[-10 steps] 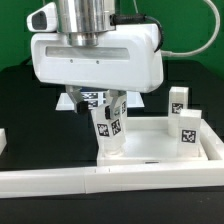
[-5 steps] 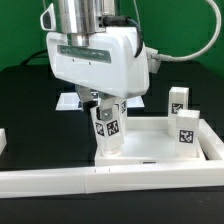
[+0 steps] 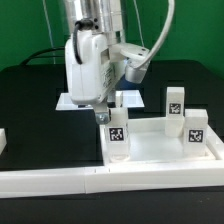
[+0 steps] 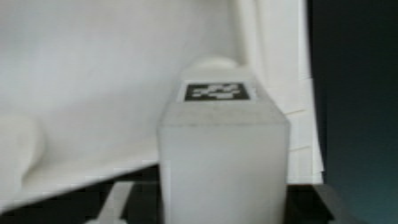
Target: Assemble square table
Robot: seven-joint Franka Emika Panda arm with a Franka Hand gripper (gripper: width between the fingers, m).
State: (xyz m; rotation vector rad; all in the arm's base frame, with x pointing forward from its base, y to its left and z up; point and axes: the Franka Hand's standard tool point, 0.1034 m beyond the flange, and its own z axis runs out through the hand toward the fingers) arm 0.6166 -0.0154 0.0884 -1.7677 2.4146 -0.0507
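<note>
Leg block [image 3: 117,134] stands upright at the near-left corner of the square tabletop [image 3: 160,149], gripper [image 3: 108,111] right on its top; the jaws are clamped. Wrist view is mostly that leg [image 4: 221,140]. Two more legs on the top's right side [image 3: 196,130]. Barrier wall [image 3: 110,181] runs along the near edge.
</note>
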